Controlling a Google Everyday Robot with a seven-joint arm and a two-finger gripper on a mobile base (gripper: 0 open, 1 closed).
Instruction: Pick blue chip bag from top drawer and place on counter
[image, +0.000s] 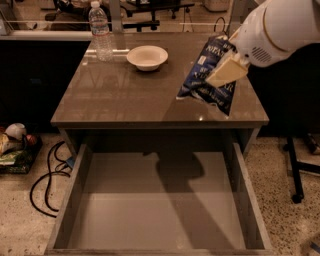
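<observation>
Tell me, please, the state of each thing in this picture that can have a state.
blue chip bag: held tilted in the air, over the right side of the counter.
gripper: at upper right, jaws shut on the bag.
top drawer: pulled open, nothing visible inside.
bowl: upright on the counter.
water bottle: upright, capped.
</observation>
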